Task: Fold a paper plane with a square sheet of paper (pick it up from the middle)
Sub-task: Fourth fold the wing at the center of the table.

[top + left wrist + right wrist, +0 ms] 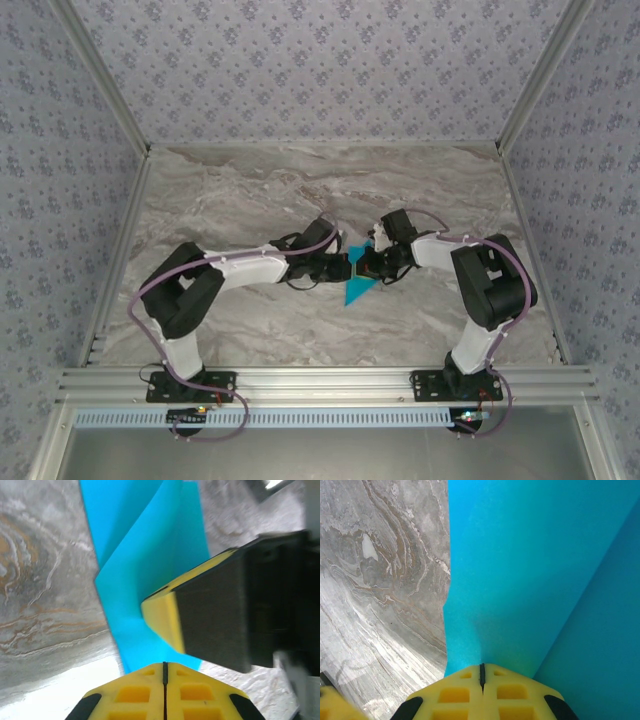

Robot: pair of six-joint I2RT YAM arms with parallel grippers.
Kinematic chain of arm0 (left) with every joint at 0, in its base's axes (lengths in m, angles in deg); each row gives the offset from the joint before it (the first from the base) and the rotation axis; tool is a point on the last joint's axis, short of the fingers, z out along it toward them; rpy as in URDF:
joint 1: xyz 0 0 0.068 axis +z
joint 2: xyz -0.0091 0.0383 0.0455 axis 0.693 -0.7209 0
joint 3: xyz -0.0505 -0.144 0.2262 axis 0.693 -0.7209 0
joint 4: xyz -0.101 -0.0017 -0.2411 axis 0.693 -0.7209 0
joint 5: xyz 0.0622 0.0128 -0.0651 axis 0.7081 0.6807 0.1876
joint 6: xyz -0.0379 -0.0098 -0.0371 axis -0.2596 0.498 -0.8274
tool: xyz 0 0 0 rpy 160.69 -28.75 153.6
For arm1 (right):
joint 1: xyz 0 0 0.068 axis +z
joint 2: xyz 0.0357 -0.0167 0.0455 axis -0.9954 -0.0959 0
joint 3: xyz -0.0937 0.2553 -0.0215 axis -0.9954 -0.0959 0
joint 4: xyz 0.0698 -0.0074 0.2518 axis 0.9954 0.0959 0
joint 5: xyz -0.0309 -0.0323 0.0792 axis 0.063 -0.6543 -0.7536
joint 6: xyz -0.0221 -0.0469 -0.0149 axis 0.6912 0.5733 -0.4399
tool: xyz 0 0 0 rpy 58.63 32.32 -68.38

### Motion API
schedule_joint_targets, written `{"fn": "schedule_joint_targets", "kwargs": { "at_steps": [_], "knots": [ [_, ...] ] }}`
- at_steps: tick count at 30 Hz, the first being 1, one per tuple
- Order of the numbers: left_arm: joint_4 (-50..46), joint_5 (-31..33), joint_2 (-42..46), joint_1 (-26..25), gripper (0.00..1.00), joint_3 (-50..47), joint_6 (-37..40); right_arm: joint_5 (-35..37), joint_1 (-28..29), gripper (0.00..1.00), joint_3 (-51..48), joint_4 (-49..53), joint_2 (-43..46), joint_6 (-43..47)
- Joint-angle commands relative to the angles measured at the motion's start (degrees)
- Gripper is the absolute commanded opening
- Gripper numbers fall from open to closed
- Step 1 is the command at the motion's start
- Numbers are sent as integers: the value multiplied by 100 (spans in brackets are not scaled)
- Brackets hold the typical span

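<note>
where the two arms meet over the middle of the marbled surface [250, 190], the blue sheet of paper [355, 288] lies between them, one pointed corner aimed toward the near edge. the left arm [245, 268] reaches in from the left and the right arm [490, 280] from the right, their wrists close together above the sheet.

seen from the left wrist, the left fingers [135, 692] are closed together with only a thin dark seam between them. their tips sit right at the near edge of the paper [145, 555]; whether they pinch that edge cannot be told. the sheet is creased, with one flap lifted off the surface along a slanting fold. the right fingers [162, 620] come in from the right of that view, and their yellow tip rests on the paper.

seen from the right wrist, the right fingers [455, 695] are likewise closed, pad against pad. the paper [520, 570] runs right up to their tips, a fold line slanting away to the upper right. whether any paper is caught between them cannot be told.
</note>
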Motion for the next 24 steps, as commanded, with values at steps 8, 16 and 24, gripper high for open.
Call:
{"fn": "schedule_joint_targets", "kwargs": {
  "at_steps": [8,16,24],
  "knots": [
    [640,-324,-208,-18,8,-173,-327,758,36,2,-197,382,-322,12],
    [917,-161,-64,67,11,-570,-735,636,36,4,-200,255,-96,-84],
    [1620,-540,-115,220,27,-894,-1430,547,35,6,-212,225,73,-153]
  ]
}}
